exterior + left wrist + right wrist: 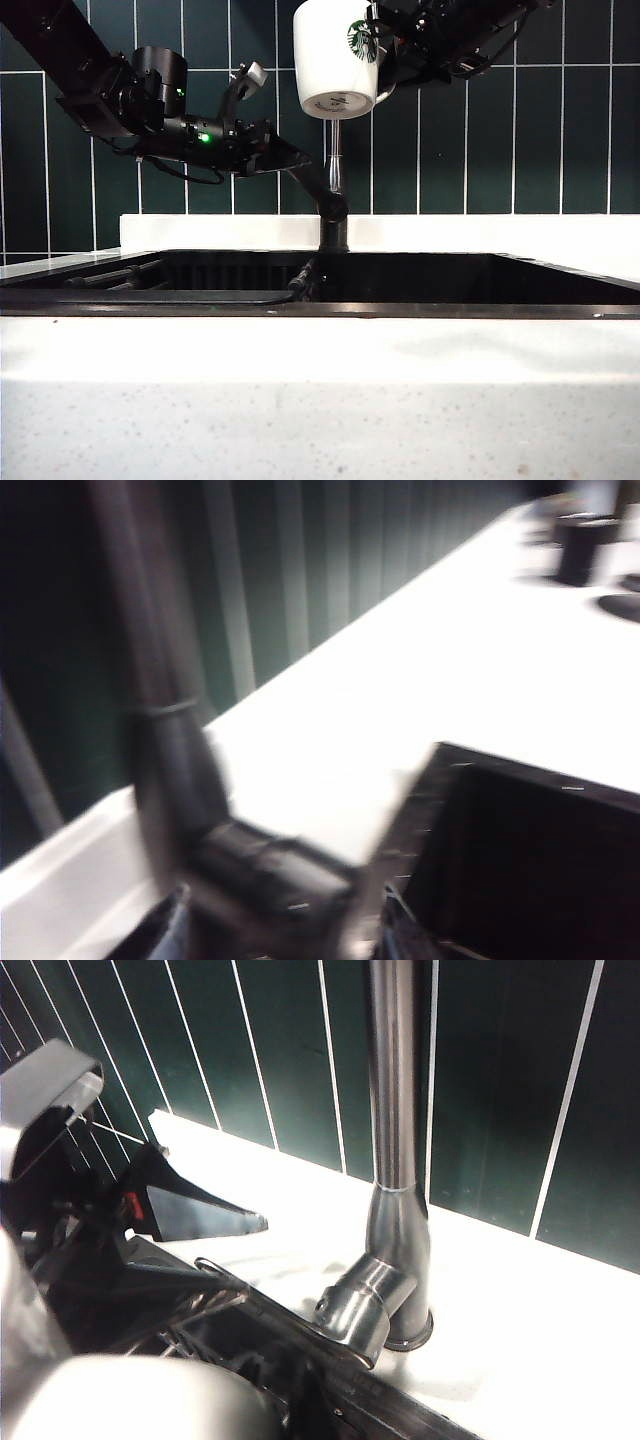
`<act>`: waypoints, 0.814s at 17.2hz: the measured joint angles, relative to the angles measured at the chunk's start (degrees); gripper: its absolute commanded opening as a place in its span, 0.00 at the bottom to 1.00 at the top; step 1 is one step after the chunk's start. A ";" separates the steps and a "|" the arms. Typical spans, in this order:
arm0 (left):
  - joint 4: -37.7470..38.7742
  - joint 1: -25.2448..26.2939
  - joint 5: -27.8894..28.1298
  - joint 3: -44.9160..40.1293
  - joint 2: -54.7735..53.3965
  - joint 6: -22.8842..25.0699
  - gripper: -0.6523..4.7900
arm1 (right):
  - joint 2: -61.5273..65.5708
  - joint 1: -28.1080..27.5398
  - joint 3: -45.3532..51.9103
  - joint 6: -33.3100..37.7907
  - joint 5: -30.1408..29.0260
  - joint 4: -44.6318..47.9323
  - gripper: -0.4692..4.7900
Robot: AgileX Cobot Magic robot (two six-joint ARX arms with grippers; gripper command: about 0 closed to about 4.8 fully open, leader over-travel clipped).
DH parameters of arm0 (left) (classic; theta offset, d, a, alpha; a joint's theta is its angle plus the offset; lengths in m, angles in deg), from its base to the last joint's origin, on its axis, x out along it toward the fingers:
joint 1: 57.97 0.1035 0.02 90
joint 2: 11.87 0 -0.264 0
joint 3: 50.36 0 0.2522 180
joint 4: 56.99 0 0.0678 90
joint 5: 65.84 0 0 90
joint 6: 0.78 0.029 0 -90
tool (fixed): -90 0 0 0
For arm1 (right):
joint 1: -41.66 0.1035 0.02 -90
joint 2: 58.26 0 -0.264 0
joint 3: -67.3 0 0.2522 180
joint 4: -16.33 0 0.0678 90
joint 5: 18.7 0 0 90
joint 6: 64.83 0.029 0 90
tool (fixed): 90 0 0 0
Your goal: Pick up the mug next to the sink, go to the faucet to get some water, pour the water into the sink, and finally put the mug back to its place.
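Mug (338, 58) is up high in my right gripper (385, 60), held by the handle side, upright, logo facing the exterior camera, base in front of the faucet (335, 180) pipe. Right fingers are clamped shut on the mug; the arm comes in from the upper right against the dark green tile wall (500, 140).

Left gripper (290, 160) sits at the faucet lever, left of the pipe, just above the back rim of the sink (320, 300). Its jaws stand half open, one finger (200, 1210) showing in the right wrist view just beside the lever (355, 1305). Whether my fingers actually touch the lever I cannot tell: the left wrist view is blurred, showing the faucet (165, 730) pipe and lever close up.

Sink is the black basin set in the white speckled counter (320, 400), faucet base at the middle of its back edge. Far down the counter in the left wrist view stands a dark cylinder (580, 548), too blurred to identify.
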 measured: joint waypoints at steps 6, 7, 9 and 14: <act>0.07 0.00 0.59 0.00 0.00 0.04 0.56 | 0.07 0.00 0.00 -0.15 -0.02 -0.46 0.11; 0.07 0.00 1.01 0.00 0.00 0.13 0.56 | 0.09 0.00 0.00 -0.17 -0.02 -0.63 0.11; 0.11 -0.37 6.51 0.00 0.07 1.64 0.56 | 0.11 0.00 0.11 -0.24 -0.02 -0.74 0.11; -1.77 -1.03 15.89 0.07 0.52 0.57 0.56 | 0.11 -0.02 0.11 -0.37 -0.61 -1.03 0.11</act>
